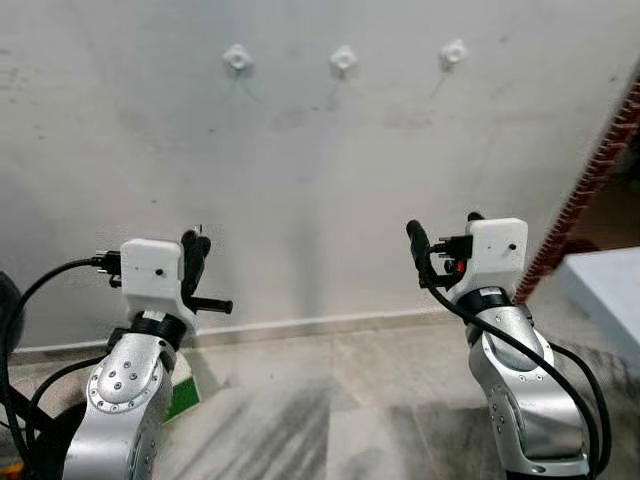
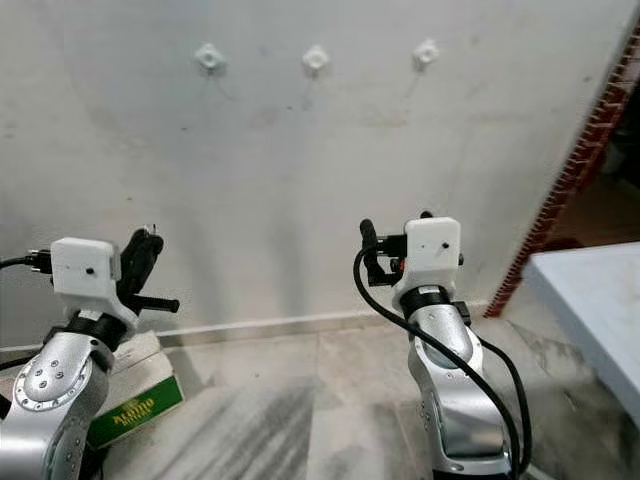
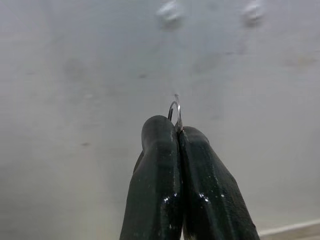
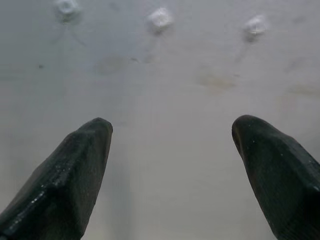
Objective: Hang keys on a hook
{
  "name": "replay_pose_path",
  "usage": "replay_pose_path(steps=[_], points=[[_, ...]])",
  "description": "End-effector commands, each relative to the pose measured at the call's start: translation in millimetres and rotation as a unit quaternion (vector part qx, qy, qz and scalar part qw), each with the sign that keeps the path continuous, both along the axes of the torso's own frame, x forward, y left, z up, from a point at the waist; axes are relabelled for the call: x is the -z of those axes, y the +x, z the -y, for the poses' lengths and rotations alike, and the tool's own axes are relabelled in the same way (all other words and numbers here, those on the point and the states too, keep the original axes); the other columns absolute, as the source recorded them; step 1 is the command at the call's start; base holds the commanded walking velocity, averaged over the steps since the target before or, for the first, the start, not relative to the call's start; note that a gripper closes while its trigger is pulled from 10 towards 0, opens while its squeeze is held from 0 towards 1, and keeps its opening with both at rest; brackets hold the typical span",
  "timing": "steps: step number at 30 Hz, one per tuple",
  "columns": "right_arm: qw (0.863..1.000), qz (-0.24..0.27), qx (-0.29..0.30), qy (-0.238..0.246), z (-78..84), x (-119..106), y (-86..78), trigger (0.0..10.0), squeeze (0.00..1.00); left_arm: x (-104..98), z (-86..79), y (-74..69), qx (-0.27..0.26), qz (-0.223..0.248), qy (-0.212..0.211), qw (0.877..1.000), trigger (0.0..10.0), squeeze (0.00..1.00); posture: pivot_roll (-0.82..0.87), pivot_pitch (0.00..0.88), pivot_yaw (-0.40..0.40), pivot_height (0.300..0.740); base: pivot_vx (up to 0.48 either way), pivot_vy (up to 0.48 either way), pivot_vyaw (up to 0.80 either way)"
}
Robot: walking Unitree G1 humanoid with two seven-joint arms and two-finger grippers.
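The wall (image 1: 320, 170) is standing straight ahead of both grippers, pale and scuffed, meeting the floor (image 1: 330, 420) at a low skirting line below them. A red brick edge (image 1: 590, 180) is running down the wall's end, out past the R gripper, w/ a white table (image 1: 605, 290) corner sitting beside that arm. A green box (image 2: 135, 405) is lying on the floor under the L arm. Open wall is lying between the grippers and the hooks above.

Three white hooks are sitting in a row high on the wall, well above both grippers: L hook (image 1: 237, 58), mid hook (image 1: 343, 60), R hook (image 1: 453, 53).

L gripper (image 3: 178, 131) is pointing level at the wall, fingers (image 3: 157, 170) pressing together on a thin metal key ring (image 3: 174, 111), which is poking out past the tips. Any keys below the ring can't be made out. The L hook is sitting above, well apart from the ring.

R gripper (image 4: 170, 130) is holding up at the same height, fingers (image 4: 75, 170) standing wide apart, touching nothing, hooks well above.
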State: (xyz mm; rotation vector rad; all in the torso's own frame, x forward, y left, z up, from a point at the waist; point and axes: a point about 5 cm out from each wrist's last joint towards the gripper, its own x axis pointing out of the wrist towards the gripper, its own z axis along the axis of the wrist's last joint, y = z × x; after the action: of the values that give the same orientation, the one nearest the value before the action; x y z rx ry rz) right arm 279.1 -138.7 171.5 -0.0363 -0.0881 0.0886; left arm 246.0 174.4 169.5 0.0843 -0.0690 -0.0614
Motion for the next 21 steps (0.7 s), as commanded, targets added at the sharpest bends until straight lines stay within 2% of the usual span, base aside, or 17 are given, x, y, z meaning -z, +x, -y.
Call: replay_pose_path(steps=[1,2,3,6,7,8,9,20,21], points=[[1.0,0.008,-0.004,0.004,-1.8,-4.0,0.8,4.0,0.0,-3.7,-2.4,0.8,-0.01,0.007,0.011,1.0,10.0,0.0,0.06,0.0,0.004,0.74,0.0,0.0,0.0],[1.0,0.009,-0.005,0.007,-1.7,-4.3,0.7,1.8,0.0,-3.7,-2.1,0.9,-0.009,0.007,0.01,1.0,10.0,0.0,0.06,0.0,0.004,0.74,0.0,0.0,0.0],[1.0,0.01,-0.006,0.009,-1.6,-4.4,0.7,0.0,0.0,-3.9,-1.7,1.3,-0.009,0.007,0.01,1.0,10.0,0.0,0.06,0.0,0.005,0.74,0.0,0.0,0.0],[1.0,0.009,-0.005,0.01,-1.2,-4.2,1.5,0.0,0.0,-4.3,-1.1,2.2,-0.01,0.008,0.011,1.0,10.0,0.0,0.06,0.0,0.004,0.74,0.0,0.0,0.0],[1.0,0.006,-0.004,0.006,-0.9,-3.4,2.0,4.5,0.0,-4.4,-1.3,2.5,-0.01,0.009,0.011,1.0,10.0,0.0,0.06,0.0,0.004,0.74,0.0,0.0,0.0],[1.0,0.006,-0.004,0.006,-0.9,-3.4,2.0,4.5,0.0,-4.4,-1.3,2.5,-0.01,0.009,0.011,1.0,10.0,0.0,0.06,0.0,0.004,0.74,0.0,0.0,0.0],[1.0,0.004,-0.003,0.004,-0.6,-3.2,2.3,10.0,0.0,-4.4,-1.2,2.7,-0.01,0.009,0.011,1.0,10.0,0.0,0.06,0.0,0.004,0.74,0.0,0.0,0.0],[1.0,-0.001,-0.004,0.006,0.4,-0.8,2.7,10.0,0.0,-4.8,-0.5,4.1,-0.011,0.009,0.011,1.0,10.0,0.0,0.06,0.0,0.005,0.74,0.0,0.0,0.0],[1.0,0.002,-0.006,0.012,0.2,-1.4,2.3,0.0,0.0,-4.8,-0.4,4.2,-0.011,0.009,0.011,1.0,10.0,0.0,0.06,0.0,0.005,0.74,0.0,0.0,0.0]])
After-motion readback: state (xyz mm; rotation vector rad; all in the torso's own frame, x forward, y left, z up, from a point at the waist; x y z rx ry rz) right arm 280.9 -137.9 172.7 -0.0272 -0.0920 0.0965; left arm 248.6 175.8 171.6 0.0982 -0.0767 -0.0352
